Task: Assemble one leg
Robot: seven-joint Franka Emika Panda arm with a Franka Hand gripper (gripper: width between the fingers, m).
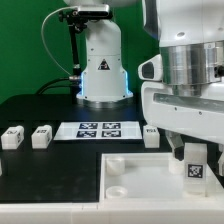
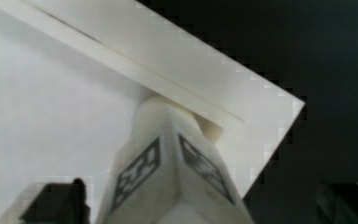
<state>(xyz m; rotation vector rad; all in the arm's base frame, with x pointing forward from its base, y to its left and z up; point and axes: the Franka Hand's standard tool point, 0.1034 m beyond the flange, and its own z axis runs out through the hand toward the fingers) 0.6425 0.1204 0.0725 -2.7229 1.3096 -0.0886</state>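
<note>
My gripper (image 1: 193, 156) is at the exterior view's right, open around a leg (image 1: 195, 168). The leg is a small white block with a black-and-white tag, upright. It is over the near right corner of the large flat white square piece (image 1: 130, 180). In the wrist view the leg (image 2: 167, 165) runs between my dark fingers (image 2: 55, 203) down to a corner of the white piece (image 2: 87, 100). I cannot tell whether its end touches the piece. My gripper (image 2: 179, 208) does not grip the leg's sides.
Two more legs (image 1: 12, 137) (image 1: 41, 136) lie on the black table at the exterior view's left, and a third (image 1: 151, 135) beside the marker board (image 1: 97, 129). The arm's base (image 1: 103, 75) stands behind them.
</note>
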